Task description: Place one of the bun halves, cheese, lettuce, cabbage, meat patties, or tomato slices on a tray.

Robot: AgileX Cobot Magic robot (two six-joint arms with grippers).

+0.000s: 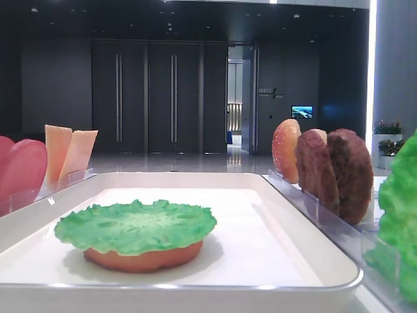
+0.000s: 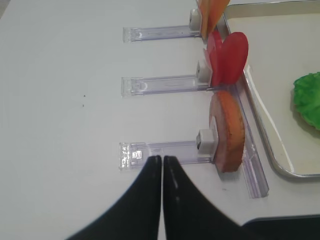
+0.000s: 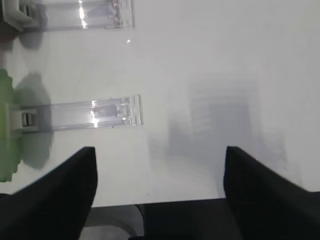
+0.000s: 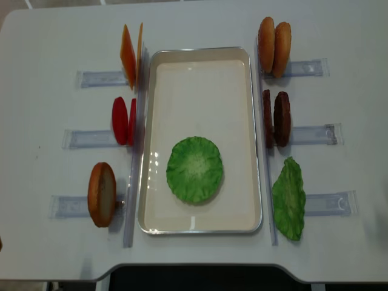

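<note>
Lettuce [image 4: 194, 169] lying on bun [image 1: 144, 256], tray [image 4: 200, 56] in mid-table. Left fingers [image 2: 150, 200] clenched, empty; right fingers [image 3: 65, 192] spread over table [image 3: 215, 60].

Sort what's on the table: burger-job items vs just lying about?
Job items:
tray
lettuce lying over a bun half on the tray
spare lettuce
bun halves, lone bun
meat patties
tomato slices
cheese

Lying about:
clear holders
white table
</note>
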